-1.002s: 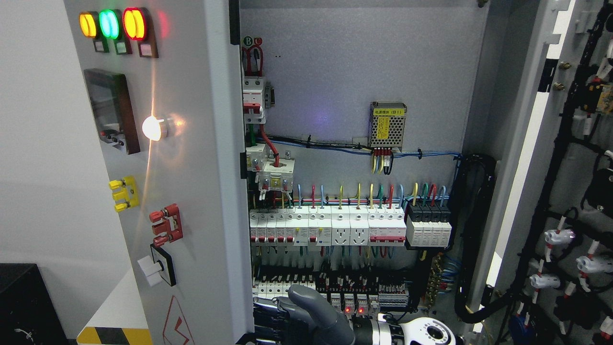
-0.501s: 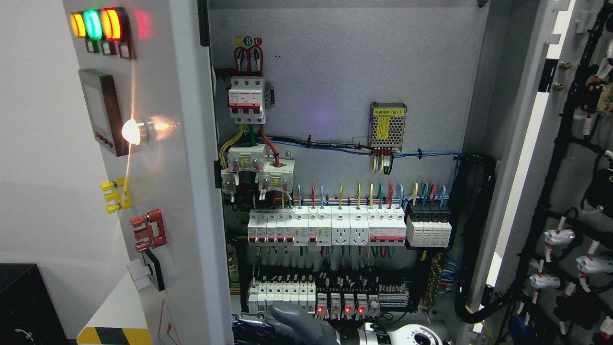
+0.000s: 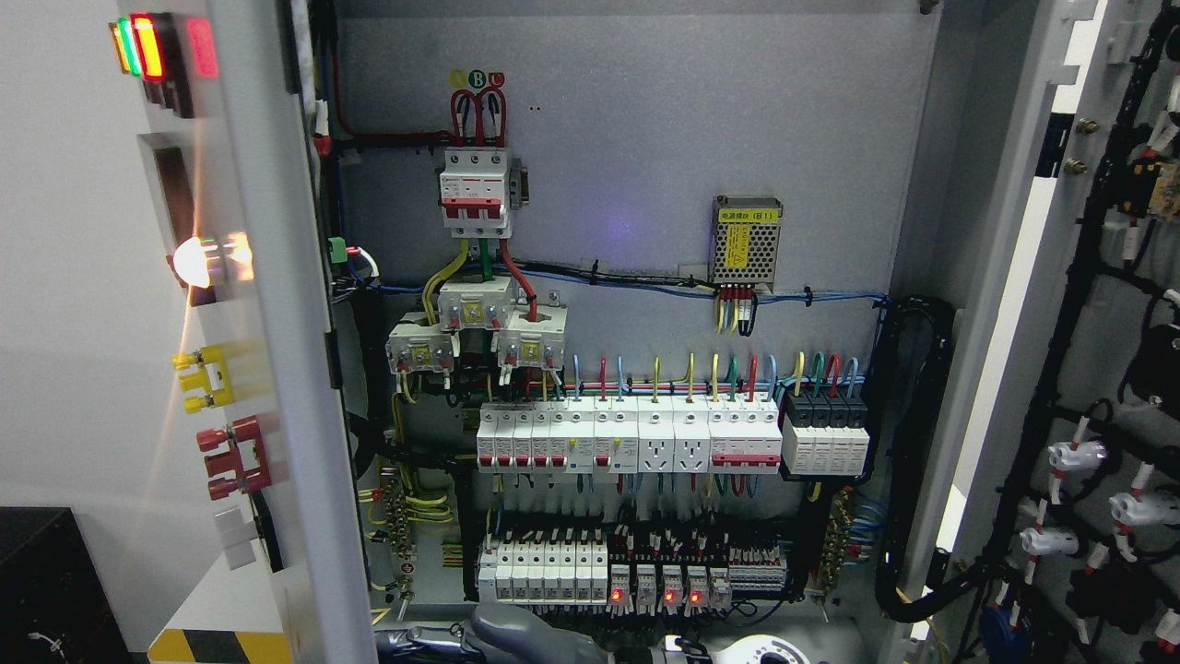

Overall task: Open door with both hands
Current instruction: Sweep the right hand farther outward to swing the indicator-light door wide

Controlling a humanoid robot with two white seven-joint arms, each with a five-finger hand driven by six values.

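The grey left door of the electrical cabinet stands swung far out, and I see its front face almost edge-on with its indicator lamps and its yellow and red handles. The right door is wide open at the picture's right, its wired inner side facing me. My right hand, grey with a white wrist, shows only at the bottom edge. It reaches leftward to the lower inner edge of the left door. Most of it is cut off by the frame. My left arm is out of view.
Inside the cabinet are rows of white breakers, a metal power supply and coloured wiring close above the hand. A black box and a yellow-black striped strip sit at the lower left, outside the left door.
The left door has swung further open to the left, uncovering more breakers and wiring. My right hand has moved left and down with it, sinking lower in the frame.
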